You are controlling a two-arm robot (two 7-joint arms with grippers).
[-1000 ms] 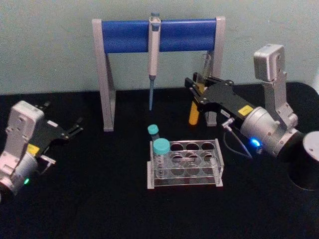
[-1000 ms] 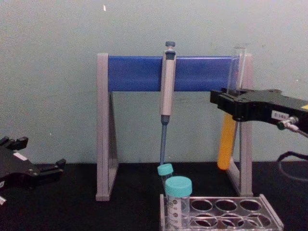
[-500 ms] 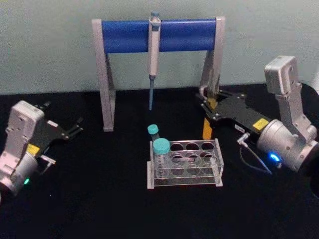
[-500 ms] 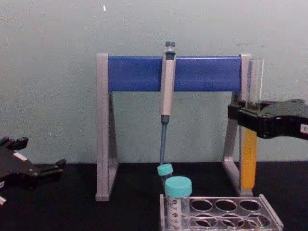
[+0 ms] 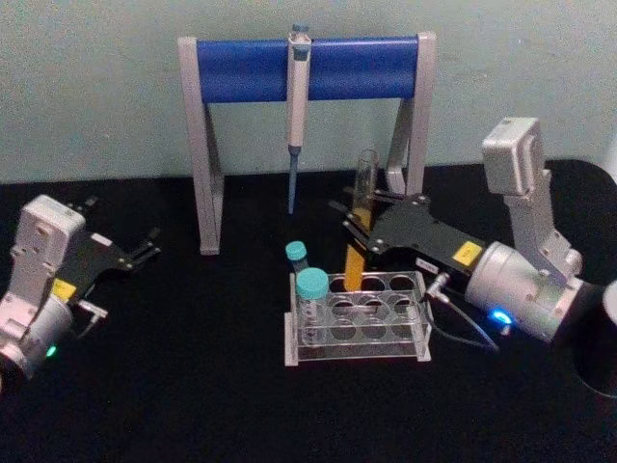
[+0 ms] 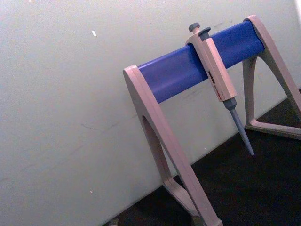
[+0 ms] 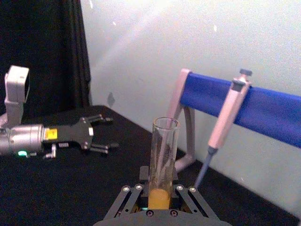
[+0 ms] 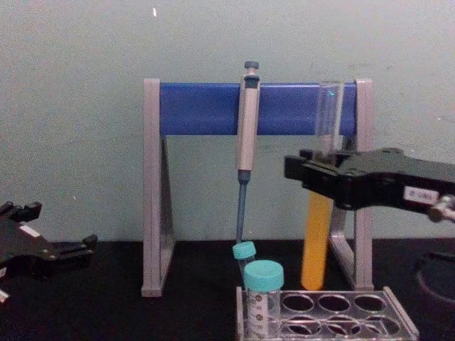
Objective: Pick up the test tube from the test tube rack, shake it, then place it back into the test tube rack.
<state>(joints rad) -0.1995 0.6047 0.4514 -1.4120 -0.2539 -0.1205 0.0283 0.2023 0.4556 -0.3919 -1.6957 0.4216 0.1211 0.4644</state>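
One test tube (image 5: 355,265), its lower half orange-yellow liquid, is gripped at mid-length by the right claw (image 5: 359,231), whose fingers close narrowly on the glass. The tube stands nearly upright, its rounded end just above the rear row of the single clear test tube rack (image 5: 359,340). Two teal-capped tubes (image 5: 311,285) stand at the rack's left end, one behind the other. One pipette (image 5: 298,96) hangs from one grey-and-blue stand (image 5: 251,68) behind the rack. The left claw (image 5: 145,249) rests at the far left, fingers spread and holding nothing. The worktop (image 5: 193,386) is black; a pale green wall (image 5: 96,96) and a dark curtain (image 7: 47,47) bound it.
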